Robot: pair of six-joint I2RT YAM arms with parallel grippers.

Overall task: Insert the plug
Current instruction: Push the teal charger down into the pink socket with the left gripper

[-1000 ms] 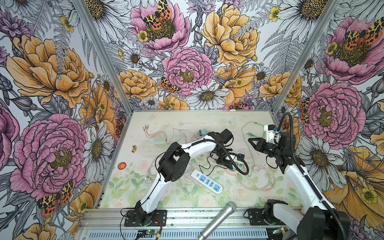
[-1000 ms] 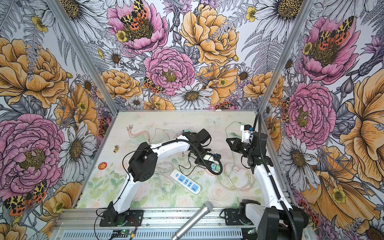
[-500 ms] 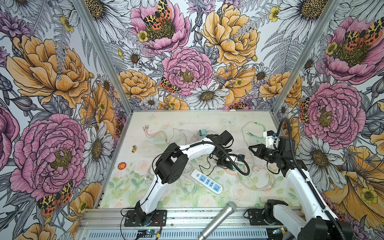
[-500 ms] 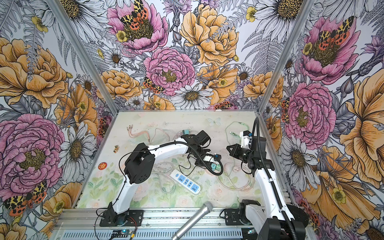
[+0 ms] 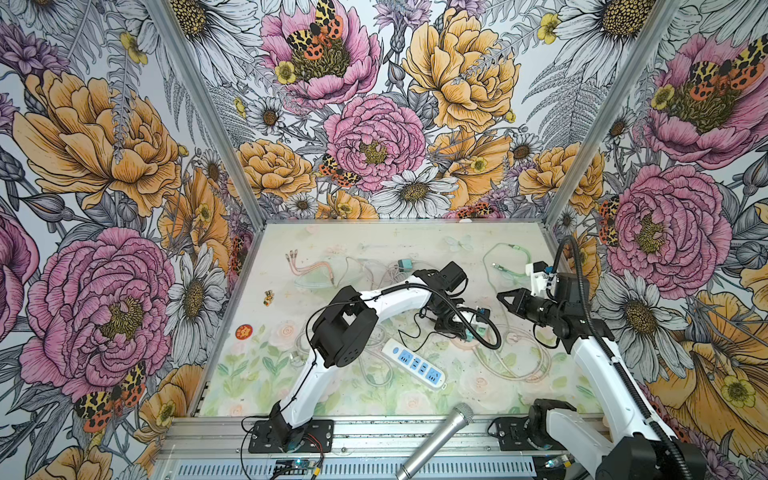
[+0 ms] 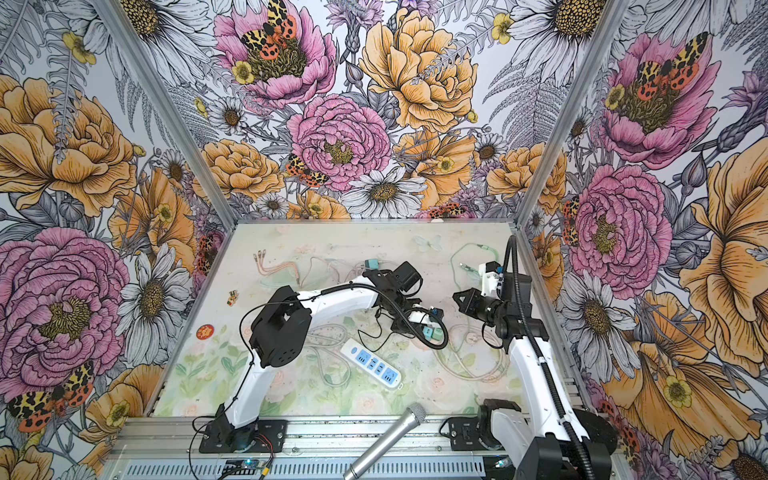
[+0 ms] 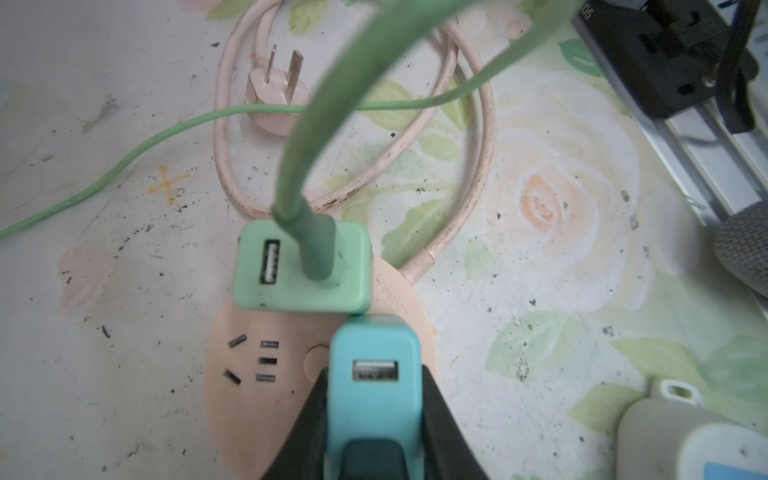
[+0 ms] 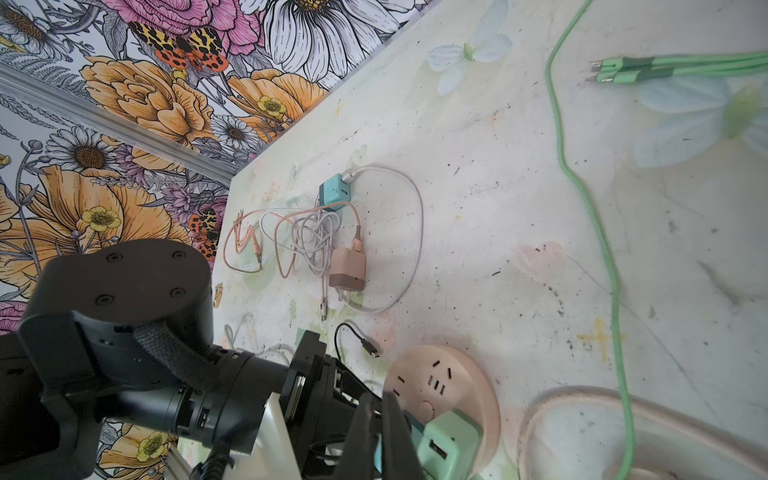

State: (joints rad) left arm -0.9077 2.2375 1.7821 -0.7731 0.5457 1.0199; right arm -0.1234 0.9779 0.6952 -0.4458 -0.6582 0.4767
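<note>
My left gripper (image 7: pixel 374 419) is shut on the plug (image 7: pixel 374 374), a teal charger block with a USB port on its face. The plug stands over the round pink socket (image 7: pixel 257 399), right against a green charger (image 7: pixel 301 268) that sits in that socket with a green cable. The plug's prongs are hidden. In both top views the left gripper (image 5: pixel 467 332) (image 6: pixel 426 330) is at mid-table. My right gripper (image 5: pixel 500 297) hangs just right of it, shut on nothing. In the right wrist view its closed fingers (image 8: pixel 390 415) lie in front of the socket (image 8: pixel 449 386).
A white power strip (image 5: pixel 415 365) lies in front of the left arm, and a microphone (image 5: pixel 436 440) rests at the front rail. A second teal charger (image 8: pixel 334 189), a pink charger (image 8: pixel 347 270) and tangled cables lie at the back. A long green cable (image 8: pixel 598 232) runs along the right.
The right gripper has closed its jaws fully and drifted a little toward the front. The left arm with the plug has barely shifted.
</note>
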